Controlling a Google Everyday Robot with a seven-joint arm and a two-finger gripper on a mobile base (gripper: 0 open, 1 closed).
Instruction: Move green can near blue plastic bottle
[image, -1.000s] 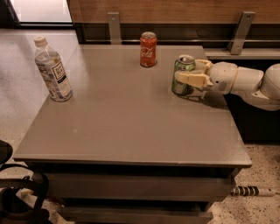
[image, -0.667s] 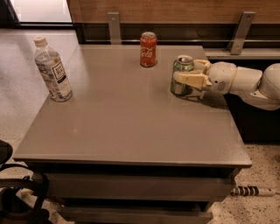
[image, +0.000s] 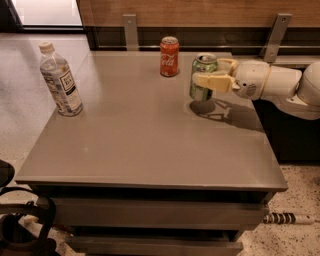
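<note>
The green can (image: 202, 89) with a silver top hangs a little above the grey table (image: 140, 145), at its back right, and its shadow lies on the tabletop just below it. My gripper (image: 207, 71) comes in from the right on a white arm and is shut on the green can, with one pale finger (image: 214, 81) across its front. The blue plastic bottle (image: 60, 80), clear with a white cap and a white-and-blue label, stands upright at the table's left side, far from the can.
A red cola can (image: 169, 56) stands upright at the back middle of the table, just left of the green can. A wooden wall with metal brackets (image: 131, 30) runs behind the table. Dark gear (image: 20, 230) sits on the floor at the lower left.
The gripper has lifted the green can off the tabletop and moved it slightly left. The bottle and the red can have not moved.
</note>
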